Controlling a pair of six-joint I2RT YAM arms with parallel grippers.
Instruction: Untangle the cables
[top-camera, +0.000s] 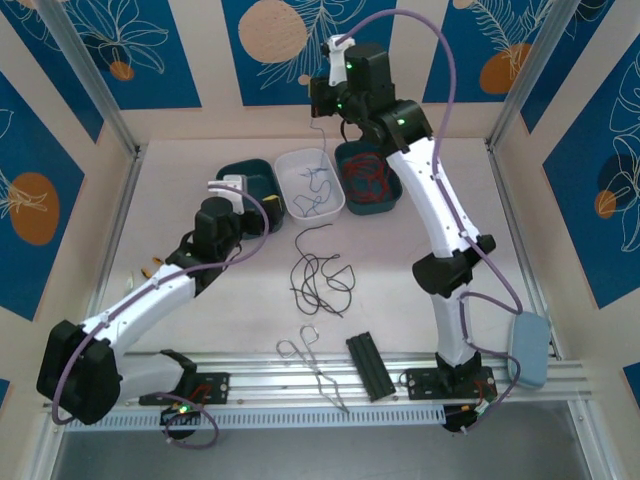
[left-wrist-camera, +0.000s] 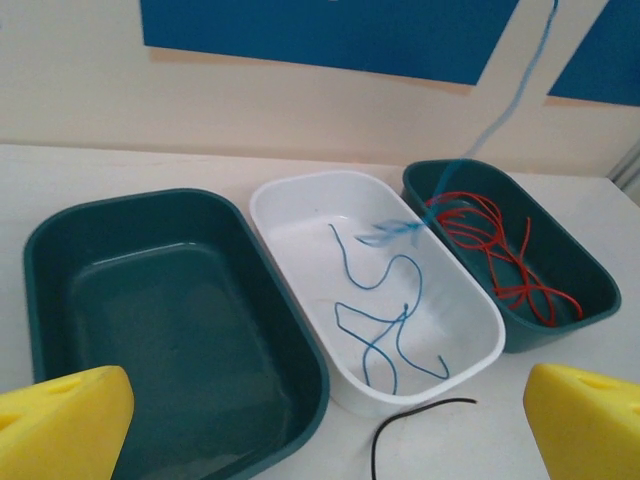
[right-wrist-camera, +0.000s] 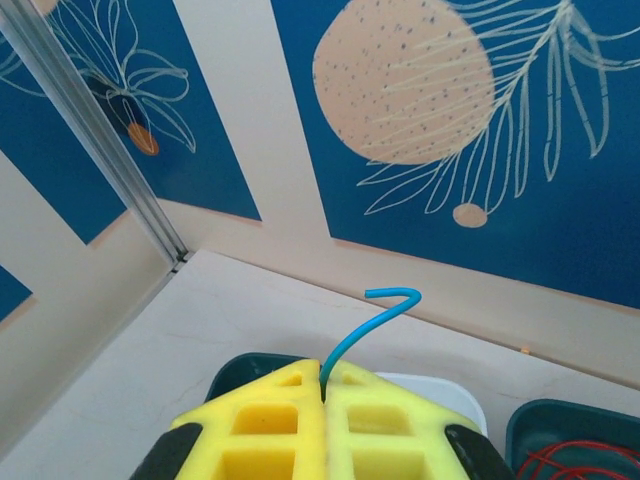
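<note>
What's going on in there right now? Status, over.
Right claw shut on blue cable, high above white tray. Left claw open, empty, by teal tray. Black cables loose on table. Nothing in the way.

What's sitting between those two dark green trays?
A white tray with loose blue cable in it, clearest in the left wrist view.

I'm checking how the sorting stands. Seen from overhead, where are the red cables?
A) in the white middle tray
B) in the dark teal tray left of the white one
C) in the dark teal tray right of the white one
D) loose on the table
C: the red cables lie inside the teal tray right of the white tray, which holds blue cables.
</note>
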